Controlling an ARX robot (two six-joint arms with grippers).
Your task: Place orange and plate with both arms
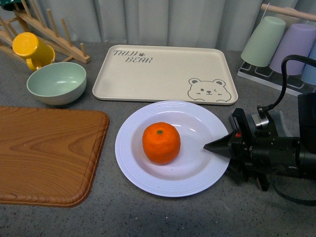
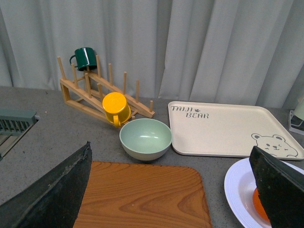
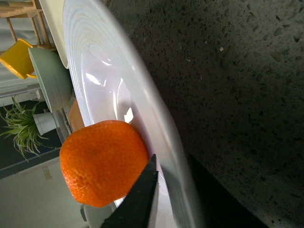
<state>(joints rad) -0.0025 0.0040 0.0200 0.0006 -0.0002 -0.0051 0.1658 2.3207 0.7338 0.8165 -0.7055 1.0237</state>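
Right gripper (image 1: 210, 146): at rim of round lavender-white plate (image 1: 148, 180); it is closing on the rim.
Left gripper (image 2: 170, 149): wide open, empty.
Risk: tilting may roll the glossy round orange (image 1: 161, 143) off.

Glossy dimpled orange (image 1: 161, 143), smooth shiny plate (image 1: 148, 170), wood-grain board (image 1: 47, 155), speckled matt countertop (image 1: 163, 215)
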